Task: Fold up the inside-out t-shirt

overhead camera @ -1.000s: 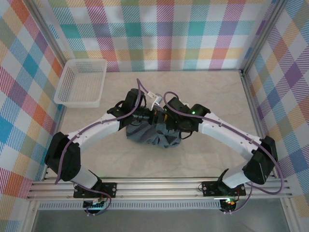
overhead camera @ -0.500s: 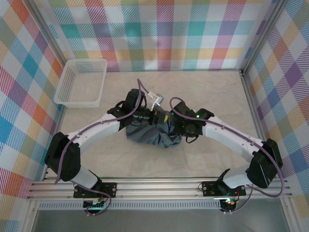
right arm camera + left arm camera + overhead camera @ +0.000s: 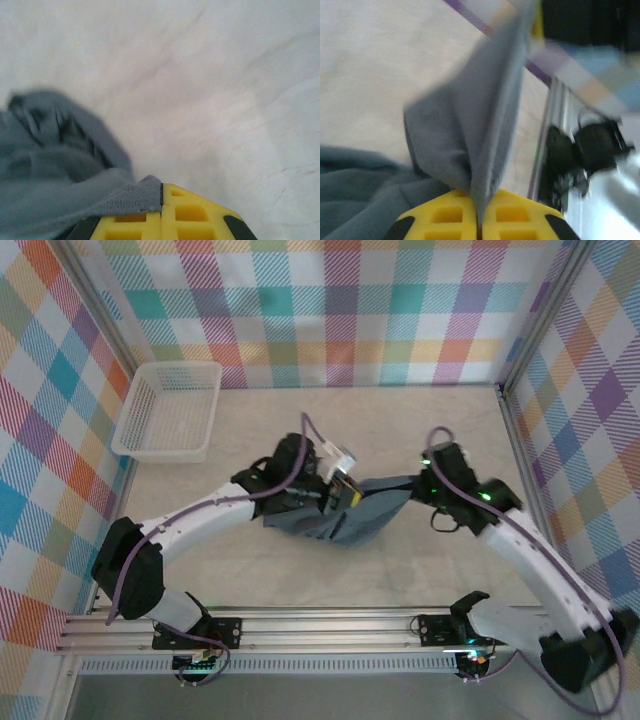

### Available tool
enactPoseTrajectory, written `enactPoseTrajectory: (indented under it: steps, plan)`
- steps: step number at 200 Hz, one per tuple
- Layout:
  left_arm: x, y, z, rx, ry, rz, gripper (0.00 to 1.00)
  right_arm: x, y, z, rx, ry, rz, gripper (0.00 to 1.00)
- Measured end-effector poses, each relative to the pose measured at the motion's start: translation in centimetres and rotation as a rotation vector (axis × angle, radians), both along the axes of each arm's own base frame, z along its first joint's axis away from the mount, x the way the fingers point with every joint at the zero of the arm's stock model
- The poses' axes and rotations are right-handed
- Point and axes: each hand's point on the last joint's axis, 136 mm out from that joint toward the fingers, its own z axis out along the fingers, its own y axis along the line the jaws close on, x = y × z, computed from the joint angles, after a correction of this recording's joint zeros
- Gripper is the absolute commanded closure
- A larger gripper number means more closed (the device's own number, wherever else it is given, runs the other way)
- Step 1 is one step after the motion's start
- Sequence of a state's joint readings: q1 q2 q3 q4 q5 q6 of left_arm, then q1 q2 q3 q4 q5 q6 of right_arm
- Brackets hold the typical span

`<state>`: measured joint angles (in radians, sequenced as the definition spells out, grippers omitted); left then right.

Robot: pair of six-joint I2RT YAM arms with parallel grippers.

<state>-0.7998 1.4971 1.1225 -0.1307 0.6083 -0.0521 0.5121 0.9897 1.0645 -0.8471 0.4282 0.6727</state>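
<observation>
Left hand [image 3: 343, 495] sits over the middle of the tabletop [image 3: 400, 430], its yellow fingers [image 3: 445, 220] pressed together on a ridge of the inside-out t-shirt [image 3: 362, 520]. From there the grey cloth runs rightward as a taut upper edge, while its bunched bulk sags nearward onto the tabletop. At the far end of that span the right hand [image 3: 424, 487] has its fingers [image 3: 195, 217] pinched on a hem, though that wrist view is soft and the depth of the bite is unclear. The shirt's long axis therefore lies between both hands, so spreading it likely means drawing them apart.
</observation>
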Motion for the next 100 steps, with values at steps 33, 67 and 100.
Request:
enactPoseTrajectory:
  steps: [33,67,100]
  plan:
    - [-6.0,-2.5,0.1,-0.026,-0.091,-0.183,0.18,-0.5,-2.7,3.5,-0.073,-0.165,-0.034,0.23]
    - [-2.2,1.4,3.3,-0.055,-0.227,-0.019,0.00,0.4,-1.9,4.6,-0.096,-0.215,0.033,0.22]
    - [3.4,4.9,6.6,-0.064,-0.268,0.213,0.04,3.2,3.2,3.7,-0.030,-0.118,0.200,0.22]
